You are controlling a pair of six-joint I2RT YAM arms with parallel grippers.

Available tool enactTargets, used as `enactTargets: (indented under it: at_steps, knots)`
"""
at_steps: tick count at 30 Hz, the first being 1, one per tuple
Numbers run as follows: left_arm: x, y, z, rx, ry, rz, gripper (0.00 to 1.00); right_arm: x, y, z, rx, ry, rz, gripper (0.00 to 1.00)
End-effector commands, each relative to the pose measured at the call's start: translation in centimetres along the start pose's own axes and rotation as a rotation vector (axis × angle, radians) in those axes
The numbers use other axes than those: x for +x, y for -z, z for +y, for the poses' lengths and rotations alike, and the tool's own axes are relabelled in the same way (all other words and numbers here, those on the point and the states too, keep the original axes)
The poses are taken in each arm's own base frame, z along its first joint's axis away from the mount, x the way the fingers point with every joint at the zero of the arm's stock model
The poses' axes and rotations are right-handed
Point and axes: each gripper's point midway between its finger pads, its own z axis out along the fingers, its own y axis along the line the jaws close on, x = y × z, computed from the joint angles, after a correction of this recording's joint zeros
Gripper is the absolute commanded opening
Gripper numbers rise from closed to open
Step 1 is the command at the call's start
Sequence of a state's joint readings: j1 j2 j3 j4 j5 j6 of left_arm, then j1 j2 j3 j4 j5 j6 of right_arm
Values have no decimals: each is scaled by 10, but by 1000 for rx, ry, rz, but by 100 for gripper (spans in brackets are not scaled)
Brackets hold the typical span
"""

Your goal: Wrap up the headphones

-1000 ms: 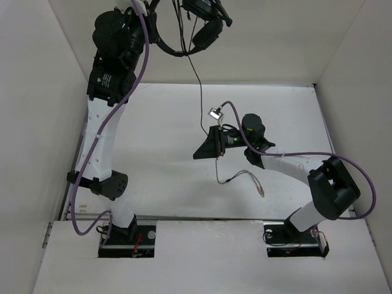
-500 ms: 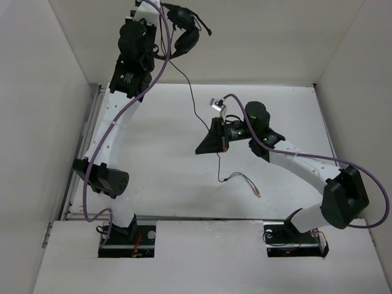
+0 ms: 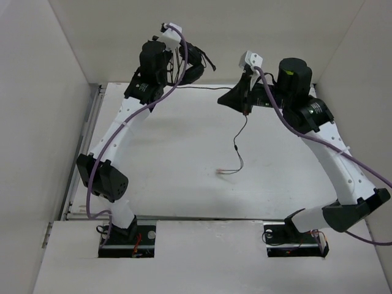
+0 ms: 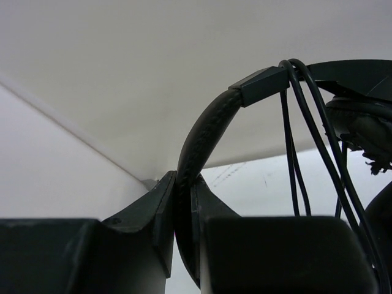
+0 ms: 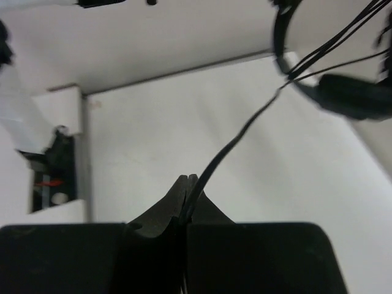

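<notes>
The black headphones (image 3: 196, 66) (image 3: 185, 60) are held up at the back wall by my left gripper. In the left wrist view the left gripper (image 4: 184, 190) is shut on the padded headband (image 4: 205, 131), with several turns of thin black cable (image 4: 293, 122) looped over the band and an earcup (image 4: 367, 125) at the right. My right gripper (image 3: 222, 100) is shut on the cable (image 3: 237, 144), which hangs down to the plug end (image 3: 222, 172) on the table. In the right wrist view the cable (image 5: 239, 138) runs from the right gripper (image 5: 190, 184) up to the headphones (image 5: 343, 95).
White walls enclose the white table (image 3: 171, 153) on the left, back and right. Both arms reach toward the back wall, with thick purple robot cables (image 3: 101, 165) along them. The arm bases sit at the near edge (image 3: 125, 236).
My left gripper has brought the headphones lower. My right gripper has moved back and to the right with the cable, and the plug end has dragged left along the table.
</notes>
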State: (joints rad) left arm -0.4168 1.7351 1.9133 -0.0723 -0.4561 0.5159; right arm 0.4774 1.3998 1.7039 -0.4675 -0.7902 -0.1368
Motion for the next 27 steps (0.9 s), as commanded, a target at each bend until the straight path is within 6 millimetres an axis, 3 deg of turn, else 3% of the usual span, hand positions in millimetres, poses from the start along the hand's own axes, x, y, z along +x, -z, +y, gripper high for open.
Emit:
enactTargets:
  at_steps: [1,8,11,16,20,27]
  knots:
    - [-39,30,18,-17,46,-111,0,2,18,-29,153,235,109,1]
    - [-29,56,-43,177,3,-84,0,-13,39,-85,407,472,175,1]
    - [-28,77,-71,278,2,-90,0,-31,55,-123,603,629,198,0]
    - [-38,104,-95,390,13,-122,0,-56,82,-170,872,801,187,0]
    - [-53,130,-108,491,34,-174,0,-71,102,-197,1003,841,160,1]
    - [-83,177,-122,681,80,-255,0,-65,116,-235,1068,769,149,2]
